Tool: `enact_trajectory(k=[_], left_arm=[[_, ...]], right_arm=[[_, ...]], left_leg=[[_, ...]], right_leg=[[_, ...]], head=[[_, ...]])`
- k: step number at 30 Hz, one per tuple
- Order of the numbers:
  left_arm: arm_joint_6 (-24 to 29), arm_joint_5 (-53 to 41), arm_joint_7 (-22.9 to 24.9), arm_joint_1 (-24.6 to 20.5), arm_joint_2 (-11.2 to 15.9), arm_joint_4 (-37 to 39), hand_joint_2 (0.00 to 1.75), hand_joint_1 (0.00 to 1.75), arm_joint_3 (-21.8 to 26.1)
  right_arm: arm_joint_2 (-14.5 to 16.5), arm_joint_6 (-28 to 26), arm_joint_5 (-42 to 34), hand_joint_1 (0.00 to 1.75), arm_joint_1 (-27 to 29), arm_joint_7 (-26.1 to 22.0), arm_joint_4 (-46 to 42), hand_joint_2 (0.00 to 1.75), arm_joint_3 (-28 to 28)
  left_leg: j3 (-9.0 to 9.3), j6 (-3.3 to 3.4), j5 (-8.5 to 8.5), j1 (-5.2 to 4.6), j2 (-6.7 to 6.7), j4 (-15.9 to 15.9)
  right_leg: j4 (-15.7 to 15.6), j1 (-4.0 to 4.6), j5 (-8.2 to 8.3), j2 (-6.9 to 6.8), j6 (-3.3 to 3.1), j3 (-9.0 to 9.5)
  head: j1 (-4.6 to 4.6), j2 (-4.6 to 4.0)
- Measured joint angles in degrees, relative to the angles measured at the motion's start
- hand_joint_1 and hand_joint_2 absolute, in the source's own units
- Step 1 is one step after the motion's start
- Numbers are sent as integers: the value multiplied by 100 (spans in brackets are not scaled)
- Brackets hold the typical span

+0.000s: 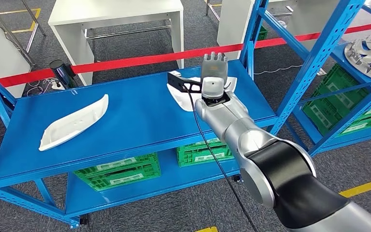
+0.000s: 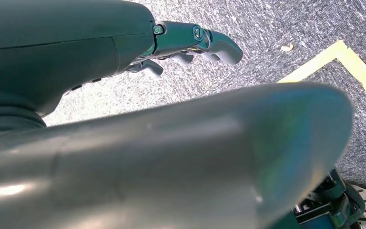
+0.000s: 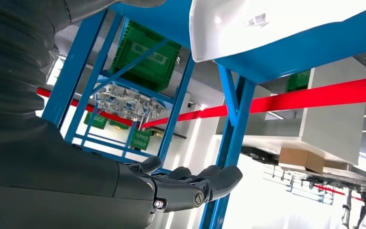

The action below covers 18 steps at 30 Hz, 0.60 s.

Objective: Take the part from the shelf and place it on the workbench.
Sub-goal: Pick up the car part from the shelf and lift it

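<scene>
The task is at its start: nothing is lifted yet. The right hand (image 1: 214, 72) reaches out over the blue shelf (image 1: 140, 116), above the white part (image 1: 183, 96) lying near the shelf's right end, its fingers (image 3: 205, 183) stretched out and holding nothing. Whether it touches the part is hard to judge. A second white part (image 1: 75, 122) lies well apart. The left hand (image 2: 190, 43) hangs empty, fingers loosely extended. Grasping, carrying and setting down on the worktop (image 1: 116, 14) remain

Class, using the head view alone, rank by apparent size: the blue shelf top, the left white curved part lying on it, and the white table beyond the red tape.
1. Blue shelf top, clearly largest.
2. White table, though it is farther away and cropped, so its true size is unsure.
3. Left white curved part, smallest.
</scene>
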Motion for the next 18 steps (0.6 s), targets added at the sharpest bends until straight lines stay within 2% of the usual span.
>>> enact_trajectory(k=[18], left_arm=[[0, -101, 96, -69, 2, 0, 0, 0, -70]], right_arm=[[-77, -96, 1, 0, 15, 32, 0, 175, -11]], left_leg=[[0, 0, 0, 0, 0, 0]], right_leg=[[-1, 0, 0, 0, 0, -1]], head=[[0, 0]])
